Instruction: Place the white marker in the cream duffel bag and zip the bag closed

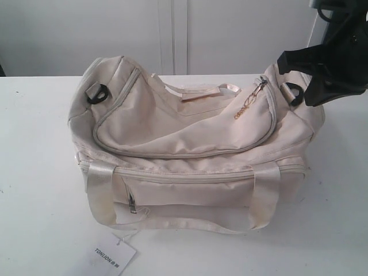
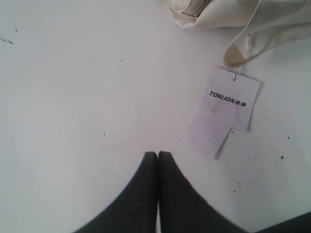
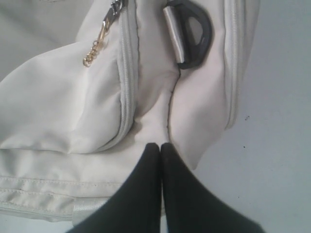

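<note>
The left end effector (image 2: 158, 156), pinched shut on nothing, hangs over the tabletop (image 2: 73, 97), with the paper tag (image 2: 227, 99) just ahead of its tips. The right end effector (image 3: 161, 148), likewise closed and empty, is above the cream duffel bag (image 1: 190, 138) at its end, the black ring (image 3: 194, 34) just ahead.

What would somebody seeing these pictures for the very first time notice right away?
A large soft cream fabric duffel bag fills the middle of the white table, a gold chain zipper pull glinting near its right end. The right arm's black fingers are pressed together at that end, and a white paper tag printed TONLION lies in front of the bag.
</note>
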Robot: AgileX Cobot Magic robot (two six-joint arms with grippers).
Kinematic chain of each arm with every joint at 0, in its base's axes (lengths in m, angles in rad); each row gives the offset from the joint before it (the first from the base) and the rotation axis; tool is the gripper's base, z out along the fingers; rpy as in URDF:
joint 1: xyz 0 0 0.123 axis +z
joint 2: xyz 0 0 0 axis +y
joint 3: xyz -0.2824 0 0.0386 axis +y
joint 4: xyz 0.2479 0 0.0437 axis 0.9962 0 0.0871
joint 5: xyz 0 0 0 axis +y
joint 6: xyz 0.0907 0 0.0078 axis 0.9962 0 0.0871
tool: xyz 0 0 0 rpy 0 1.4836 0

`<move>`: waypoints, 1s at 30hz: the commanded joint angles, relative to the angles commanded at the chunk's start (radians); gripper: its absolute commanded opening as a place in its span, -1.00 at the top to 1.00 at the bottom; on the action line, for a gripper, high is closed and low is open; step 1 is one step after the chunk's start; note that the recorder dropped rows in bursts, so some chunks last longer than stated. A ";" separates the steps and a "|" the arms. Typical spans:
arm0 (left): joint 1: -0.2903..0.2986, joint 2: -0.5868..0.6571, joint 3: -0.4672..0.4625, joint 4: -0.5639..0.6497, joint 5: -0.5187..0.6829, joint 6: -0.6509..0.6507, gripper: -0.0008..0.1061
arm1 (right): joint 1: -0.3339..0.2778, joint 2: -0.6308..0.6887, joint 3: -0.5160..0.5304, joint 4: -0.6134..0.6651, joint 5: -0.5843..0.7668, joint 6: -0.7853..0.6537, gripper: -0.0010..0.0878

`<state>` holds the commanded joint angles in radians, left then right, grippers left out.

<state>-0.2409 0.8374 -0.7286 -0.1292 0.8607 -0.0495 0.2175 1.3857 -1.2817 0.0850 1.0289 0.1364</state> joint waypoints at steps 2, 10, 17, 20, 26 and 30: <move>0.000 0.000 0.000 0.000 0.000 0.000 0.99 | 0.000 0.000 0.000 0.000 -0.006 0.000 0.98; 0.000 0.000 0.000 0.002 0.000 0.000 0.99 | 0.000 0.000 0.000 0.000 -0.006 0.000 0.98; 0.000 0.000 0.000 0.011 0.000 0.020 0.99 | 0.000 0.000 0.000 0.000 -0.006 0.000 0.98; 0.000 -0.019 0.000 0.027 -0.002 0.031 0.99 | 0.000 0.000 0.000 0.000 -0.006 0.000 0.98; 0.055 -0.109 0.000 0.025 -0.013 0.022 0.99 | 0.000 0.000 0.000 0.000 -0.006 0.000 0.98; 0.119 -0.182 0.000 0.023 -0.015 0.020 0.99 | 0.000 0.000 0.000 0.000 -0.006 0.000 0.98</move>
<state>-0.1219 0.6558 -0.7286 -0.1065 0.8458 -0.0292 0.2175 1.3857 -1.2817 0.0850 1.0227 0.1364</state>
